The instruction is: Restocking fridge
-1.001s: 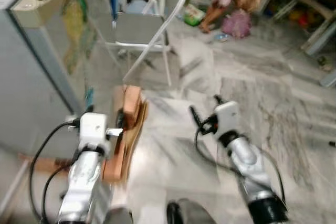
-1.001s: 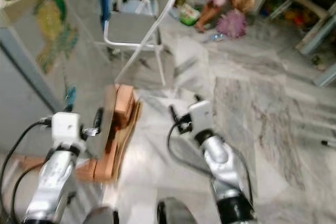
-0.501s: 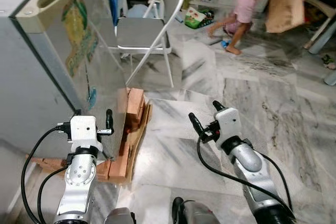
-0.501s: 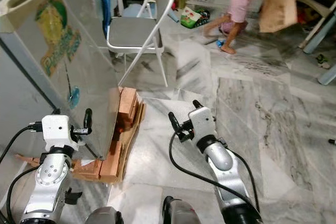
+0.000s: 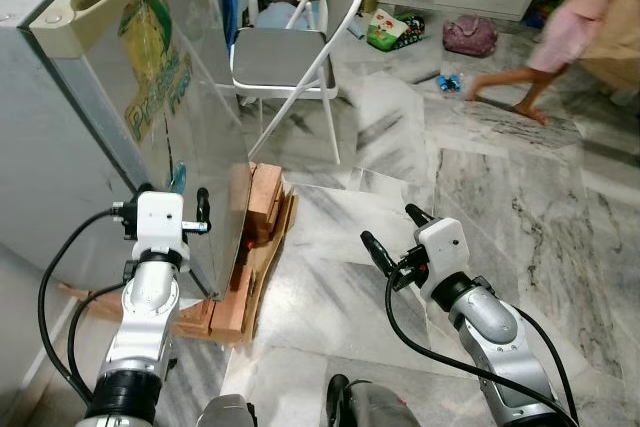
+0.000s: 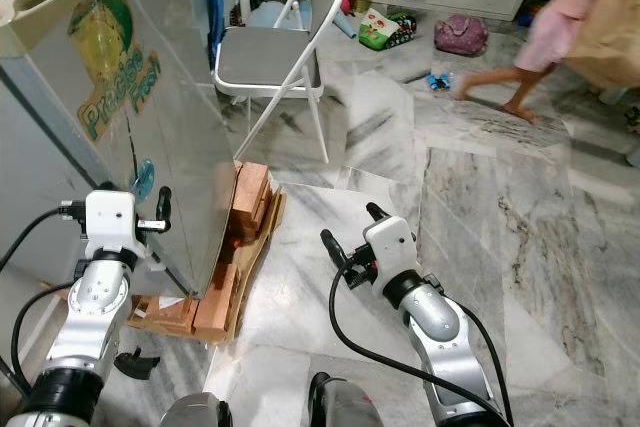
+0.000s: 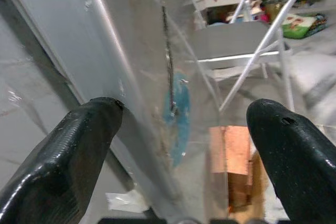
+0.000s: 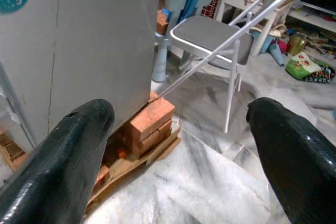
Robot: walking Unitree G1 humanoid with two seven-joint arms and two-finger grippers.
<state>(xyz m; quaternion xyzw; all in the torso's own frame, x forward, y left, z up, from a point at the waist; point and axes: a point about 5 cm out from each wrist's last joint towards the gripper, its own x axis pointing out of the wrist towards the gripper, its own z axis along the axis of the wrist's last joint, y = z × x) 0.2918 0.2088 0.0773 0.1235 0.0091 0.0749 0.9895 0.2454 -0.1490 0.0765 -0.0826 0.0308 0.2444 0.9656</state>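
The fridge (image 5: 90, 117) stands shut on bricks (image 6: 245, 197) at the robot's left, so the left gripper (image 5: 172, 205), jaws spread empty beside its door edge, should hook that edge squarely before pulling.

marble floor (image 5: 400, 147) | bricks (image 5: 262, 197) | folding chair (image 5: 290, 47)
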